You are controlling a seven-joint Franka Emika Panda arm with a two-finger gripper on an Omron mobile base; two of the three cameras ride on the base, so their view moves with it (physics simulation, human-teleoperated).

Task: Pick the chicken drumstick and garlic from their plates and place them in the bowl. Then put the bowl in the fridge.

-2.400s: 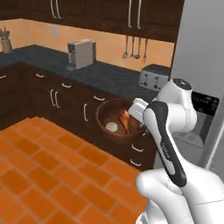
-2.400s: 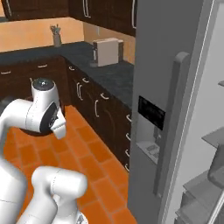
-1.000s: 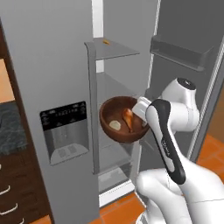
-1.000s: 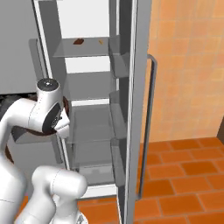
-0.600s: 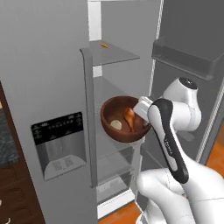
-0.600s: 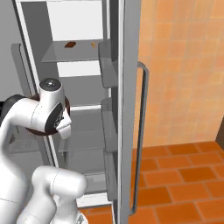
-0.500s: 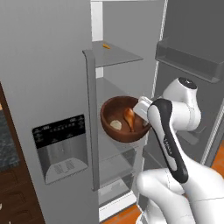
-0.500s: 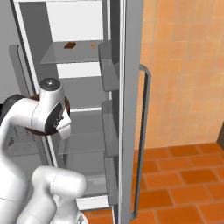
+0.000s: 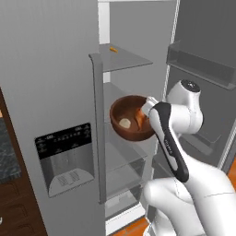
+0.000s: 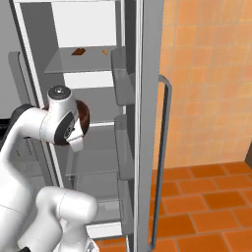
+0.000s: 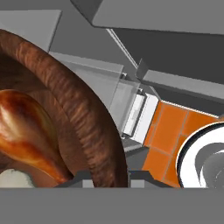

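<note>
Bowl point(image 9: 132, 120) and contents were carried at the gripper point(image 9: 148, 107), level with the open fridge point(image 9: 138, 69) and just in front of its middle glass shelf; the chicken drumstick point(image 9: 140, 118) and the garlic point(image 9: 125, 123) lay inside it. Compared with the views a moment earlier, we noted that the whole scene had stayed put while arm and bowl shifted slightly, so we read this as the arm moving, with the open compartment squarely ahead. We judged loading finished and only the placing on a shelf left. In the hand view the bowl rim point(image 11: 83, 118) ran between the finger tips, which appeared clamped on it, though the tips themselves were cut off. Small items on the top shelf point(image 10: 78, 51) were too small to identify.
</note>
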